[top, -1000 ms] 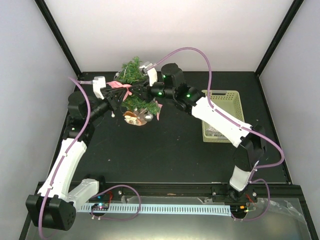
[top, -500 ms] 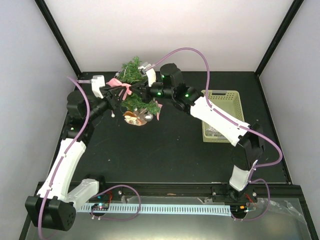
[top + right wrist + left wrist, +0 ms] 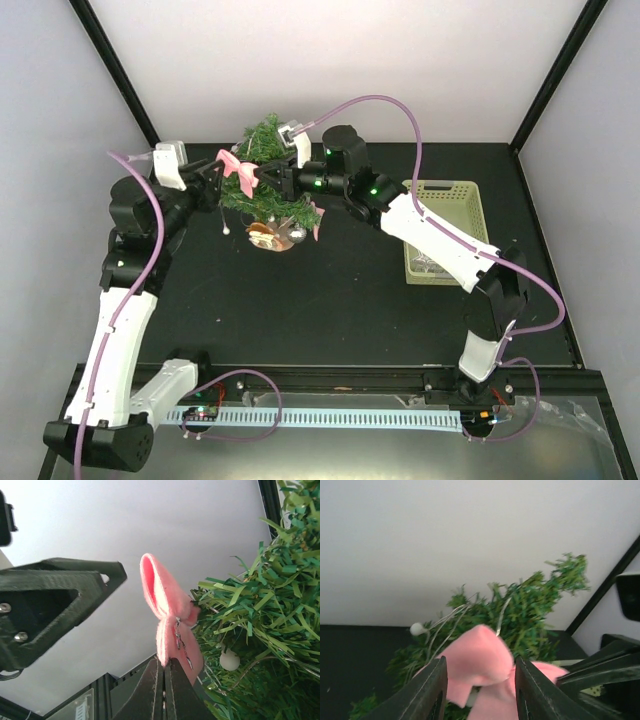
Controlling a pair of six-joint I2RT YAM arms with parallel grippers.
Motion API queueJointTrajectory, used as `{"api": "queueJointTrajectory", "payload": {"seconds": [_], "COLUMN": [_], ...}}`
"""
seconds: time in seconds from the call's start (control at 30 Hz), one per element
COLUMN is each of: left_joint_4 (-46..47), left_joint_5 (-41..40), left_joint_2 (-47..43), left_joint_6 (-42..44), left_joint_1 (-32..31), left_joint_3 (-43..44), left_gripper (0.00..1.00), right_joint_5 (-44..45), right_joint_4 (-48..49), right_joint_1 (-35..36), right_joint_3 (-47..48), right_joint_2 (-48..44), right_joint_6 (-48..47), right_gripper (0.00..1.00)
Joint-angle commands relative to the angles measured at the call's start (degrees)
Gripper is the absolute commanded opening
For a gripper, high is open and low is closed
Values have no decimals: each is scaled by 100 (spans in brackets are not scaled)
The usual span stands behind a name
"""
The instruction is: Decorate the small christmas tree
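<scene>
The small christmas tree (image 3: 266,140) stands at the back of the table on a round wood base (image 3: 276,238). A pink felt bow (image 3: 237,167) hangs against its left side. My right gripper (image 3: 262,178) is shut on the bow's lower tail; in the right wrist view the fingertips (image 3: 164,666) pinch the bow (image 3: 167,607) beside the tree's needles (image 3: 260,615). My left gripper (image 3: 212,176) is open just left of the bow. In the left wrist view the bow (image 3: 480,655) shows in the gap of the left gripper (image 3: 480,662), with the tree (image 3: 530,605) behind it.
A pale green lattice basket (image 3: 446,190) sits right of the tree, under the right arm. A thin wire with a white bead (image 3: 417,628) runs through the branches. Small ornaments lie around the base. White walls and black frame posts stand close behind the tree.
My right gripper has shut on the bow's tail. My left gripper has widened and drawn back to the left, off the bow. The bow has shifted a little left.
</scene>
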Motion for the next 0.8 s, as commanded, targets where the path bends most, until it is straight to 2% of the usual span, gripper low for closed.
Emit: {"api": "queueJointTrajectory", "payload": {"seconds": [0.0, 0.13, 0.3, 0.4, 0.77], "left_joint_4": [-611, -748, 184, 703, 1450], "left_joint_5": [-105, 171, 1497, 1980, 2248], "left_joint_2": [90, 117, 154, 261, 586], "left_joint_6": [178, 93, -414, -802, -910], "left_joint_1": [214, 471, 785, 809, 814], "left_joint_3": [223, 208, -190, -333, -453], "left_gripper": [38, 40, 47, 47, 42], "right_joint_5": [58, 106, 110, 98, 36], "right_joint_4": [194, 168, 161, 161, 177], "right_joint_1": [37, 34, 36, 28, 31], "right_joint_3": [-28, -33, -75, -89, -134], "right_joint_2": [-168, -175, -175, -175, -258], "right_joint_6": [217, 238, 210, 205, 203], "right_gripper": [1, 1, 1, 1, 1]}}
